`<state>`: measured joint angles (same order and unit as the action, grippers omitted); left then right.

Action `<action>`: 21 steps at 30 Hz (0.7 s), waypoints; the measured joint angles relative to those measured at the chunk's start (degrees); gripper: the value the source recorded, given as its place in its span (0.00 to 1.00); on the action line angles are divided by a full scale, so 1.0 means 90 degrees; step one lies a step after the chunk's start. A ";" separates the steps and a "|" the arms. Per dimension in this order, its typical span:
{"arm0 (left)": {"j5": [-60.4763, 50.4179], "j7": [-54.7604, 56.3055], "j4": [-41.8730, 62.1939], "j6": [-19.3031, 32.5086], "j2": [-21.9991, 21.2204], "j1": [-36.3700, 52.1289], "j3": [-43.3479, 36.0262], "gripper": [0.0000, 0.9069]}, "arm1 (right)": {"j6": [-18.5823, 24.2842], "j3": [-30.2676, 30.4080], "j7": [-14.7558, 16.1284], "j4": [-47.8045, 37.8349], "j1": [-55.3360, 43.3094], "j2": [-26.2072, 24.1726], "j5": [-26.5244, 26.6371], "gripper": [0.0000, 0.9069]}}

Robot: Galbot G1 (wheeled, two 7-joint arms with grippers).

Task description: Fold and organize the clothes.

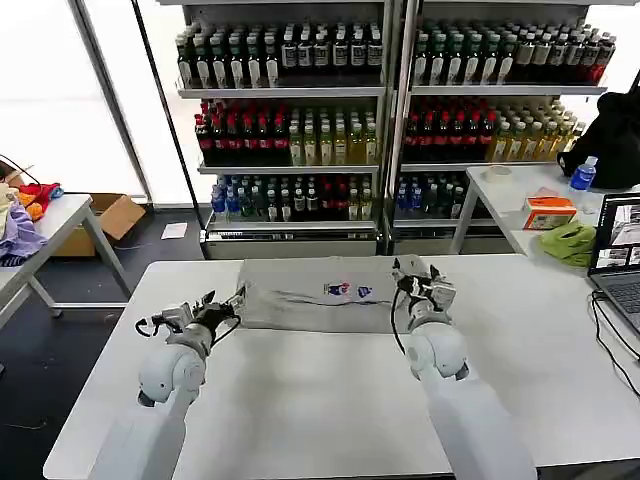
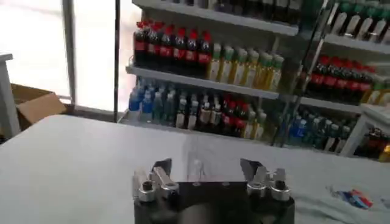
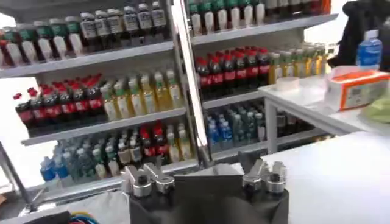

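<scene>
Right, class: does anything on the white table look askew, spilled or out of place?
Nothing stands out. The light grey cotton shirt lies as a flat folded strip at the far edge of the white table, print up. The left hand is at one end, the right hand at the other.

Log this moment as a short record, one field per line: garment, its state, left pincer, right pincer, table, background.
garment: light grey shirt with a small multicoloured print
state: partly folded into a flat band across the far side of the table
left pincer: open, at the shirt's left end
right pincer: open, at the shirt's right end
table: white table
background: drink shelves; side table with a lime-green cloth
</scene>
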<state>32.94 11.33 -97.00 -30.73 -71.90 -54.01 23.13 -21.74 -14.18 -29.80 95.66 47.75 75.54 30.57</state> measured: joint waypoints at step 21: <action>-0.0723 -0.0092 -0.0330 -0.0040 -0.0015 -0.0602 -0.0171 1.00 | -0.0908 -0.0265 0.0012 0.0945 0.1385 -0.0673 -0.0747 1.00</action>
<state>26.43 10.50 -99.97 -31.09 -72.04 -59.43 21.58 -29.91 -16.57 -29.69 104.17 60.21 69.48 23.85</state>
